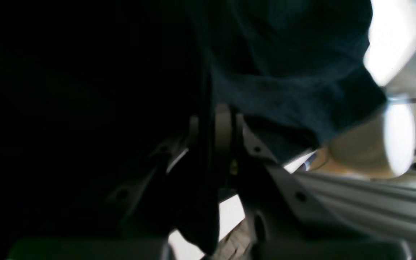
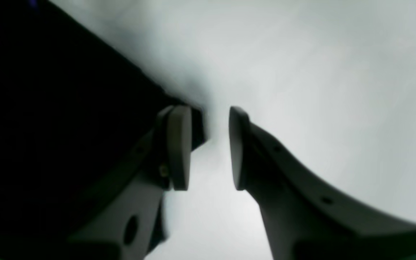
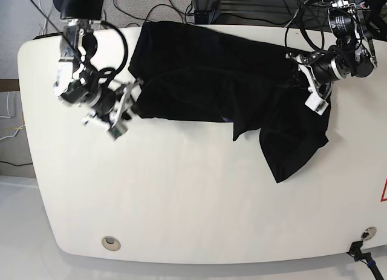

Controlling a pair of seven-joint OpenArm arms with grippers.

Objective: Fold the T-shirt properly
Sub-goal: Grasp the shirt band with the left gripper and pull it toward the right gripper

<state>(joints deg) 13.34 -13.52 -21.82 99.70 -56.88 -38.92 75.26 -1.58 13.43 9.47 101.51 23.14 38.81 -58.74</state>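
Left gripper (image 1: pixel 217 126) clamped on T-shirt (image 3: pixel 205 68); right gripper (image 2: pixel 204 148) half open, empty. Risk: one-sided pull skewed fold.

T-shirt (image 3: pixel 205 74): spread on white table (image 3: pixel 181 189) | left gripper (image 3: pixel 300 74): in cloth | right gripper (image 3: pixel 134 95): at edge

A robotics lab — white rounded table (image 3: pixel 181 195), loose cables (image 3: pixel 175 5) (dark, tangled) on grey carpet (image 3: pixel 136 2) behind.
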